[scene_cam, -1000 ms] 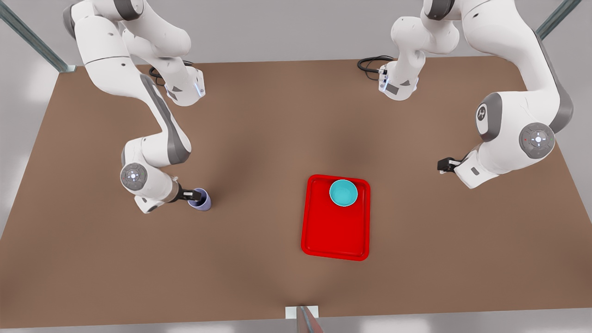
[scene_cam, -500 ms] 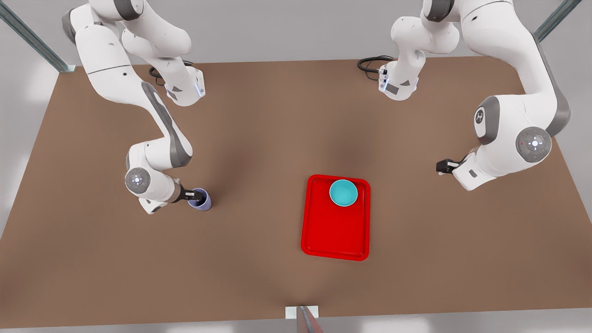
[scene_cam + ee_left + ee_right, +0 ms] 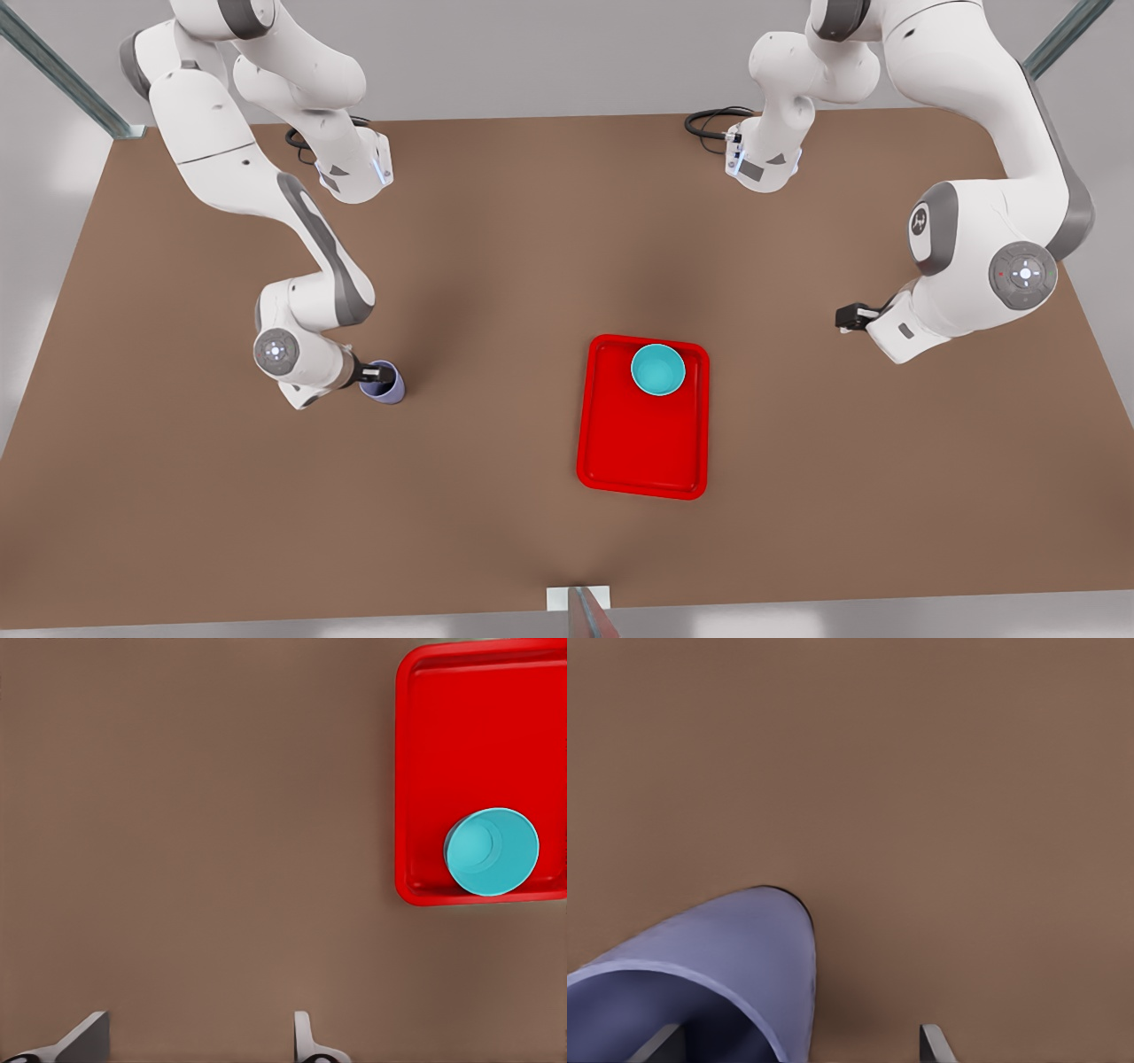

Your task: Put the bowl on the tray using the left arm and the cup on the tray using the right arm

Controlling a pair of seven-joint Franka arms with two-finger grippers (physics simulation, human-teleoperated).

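The lavender cup [image 3: 387,385] stands on the table at the front view's left. My right gripper [image 3: 375,376] is at its rim, open, with one finger inside the cup [image 3: 735,966] and the other outside, straddling the wall. In the right wrist view the right gripper [image 3: 793,1045] shows both fingertips well apart. The teal bowl [image 3: 658,369] sits on the red tray [image 3: 642,443] at its far end. My left gripper [image 3: 847,316] waits open above the table at the front view's right, well away from the bowl [image 3: 491,851] and tray [image 3: 478,735]. The left gripper [image 3: 199,1041] holds nothing.
The brown table [image 3: 496,266] stretches wide around the tray. Black cables [image 3: 709,121] lie by the arm base at the back. A small white bracket [image 3: 578,598] sits at the table's near edge.
The right arm's wrist and forearm have swung toward the front view's right, over the cup, while its fingers stayed at the rim. The cup, bowl and tray have not moved. The left arm barely shifted.
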